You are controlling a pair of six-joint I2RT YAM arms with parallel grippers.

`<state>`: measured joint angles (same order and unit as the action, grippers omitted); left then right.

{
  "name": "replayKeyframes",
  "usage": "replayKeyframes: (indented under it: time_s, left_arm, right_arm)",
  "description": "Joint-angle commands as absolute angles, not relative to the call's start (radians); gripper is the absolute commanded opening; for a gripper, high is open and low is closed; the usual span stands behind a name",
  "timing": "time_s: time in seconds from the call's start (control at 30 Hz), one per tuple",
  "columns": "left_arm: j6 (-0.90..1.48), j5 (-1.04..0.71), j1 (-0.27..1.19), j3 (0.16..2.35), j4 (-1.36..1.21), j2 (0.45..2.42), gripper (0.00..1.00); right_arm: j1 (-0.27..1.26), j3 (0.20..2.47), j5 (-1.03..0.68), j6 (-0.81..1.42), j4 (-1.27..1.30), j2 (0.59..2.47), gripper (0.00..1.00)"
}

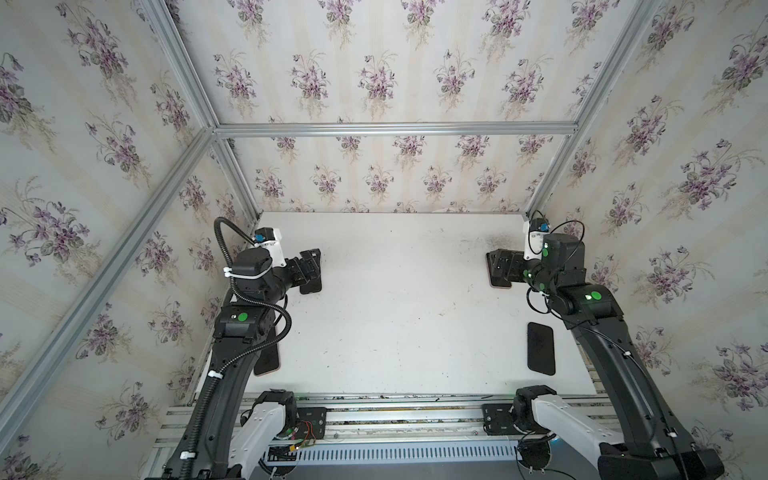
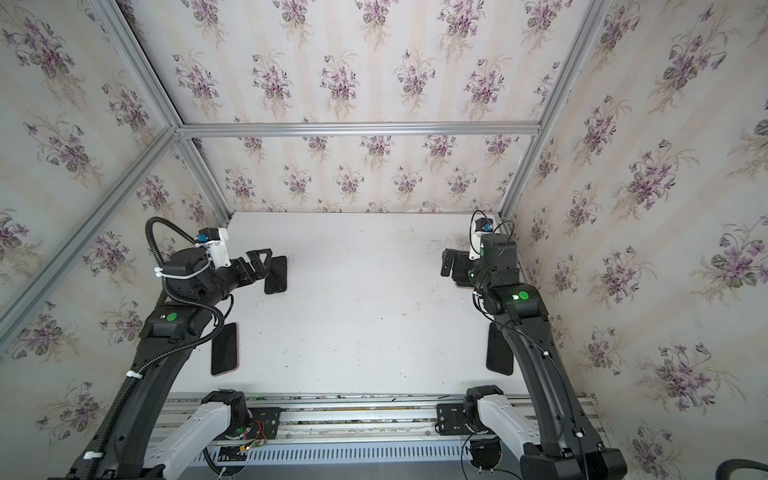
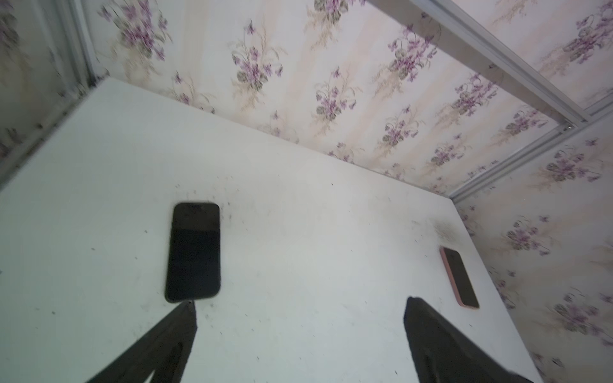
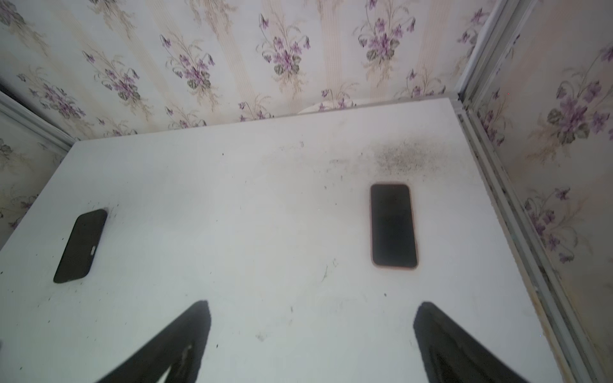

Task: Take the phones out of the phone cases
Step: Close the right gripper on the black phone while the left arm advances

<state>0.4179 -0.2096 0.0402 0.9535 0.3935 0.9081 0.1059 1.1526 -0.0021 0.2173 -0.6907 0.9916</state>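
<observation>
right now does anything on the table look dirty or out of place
Yes. A dark speckled smudge stains the white table near its far right corner, just beyond the pink-edged phone. It looks like ground-in grime. Fine black specks are scattered elsewhere too. Nothing looks broken or spilled.

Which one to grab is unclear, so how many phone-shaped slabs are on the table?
4: far-left slab, near-left slab, far-right slab, near-right slab; arms may hide more.

Table (image 1: 395,324) white, dark-speckled; wallpaper (image 1: 374,62) cream-striped with purple violet sprays, grey-green leaves; frame (image 1: 395,129) silver; black phone (image 3: 194,252) dark all over; pink-rimmed phone (image 4: 393,226) black-faced; arms (image 1: 623,374) black with green dots and white lower links.
</observation>
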Motion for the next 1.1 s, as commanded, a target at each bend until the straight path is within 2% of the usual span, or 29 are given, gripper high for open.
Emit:
replayKeyframes:
  time_s: [0.0, 0.3, 0.47, 0.7, 0.9, 1.07]
  left_arm:
    - [0.509, -0.289, 0.081, 0.983, 0.501, 0.913, 1.0]
    - [0.494, -0.199, 0.298, 1.085, 0.609, 1.006, 1.0]
    - [0.484, -0.15, 0.421, 1.132, 0.638, 1.069, 1.0]
    - [0.479, -0.187, 0.469, 1.157, 0.637, 1.124, 1.0]
    - [0.451, -0.219, 0.471, 1.183, 0.638, 1.153, 1.0]
    - [0.437, -0.228, 0.471, 1.201, 0.642, 1.167, 1.0]
  right_arm:
    - [0.107, 1.201, -0.005, 0.276, -0.934, 0.996, 1.0]
    - [0.085, 1.198, -0.002, 0.377, -1.098, 1.126, 1.0]
    - [-0.059, 1.106, 0.01, 0.472, -1.141, 1.126, 1.0]
    - [-0.286, 0.923, 0.043, 0.593, -1.08, 1.065, 1.0]
    - [-0.475, 0.776, -0.021, 0.631, -0.989, 1.049, 1.0]
    - [-0.569, 0.728, -0.01, 0.624, -0.937, 1.085, 1.0]
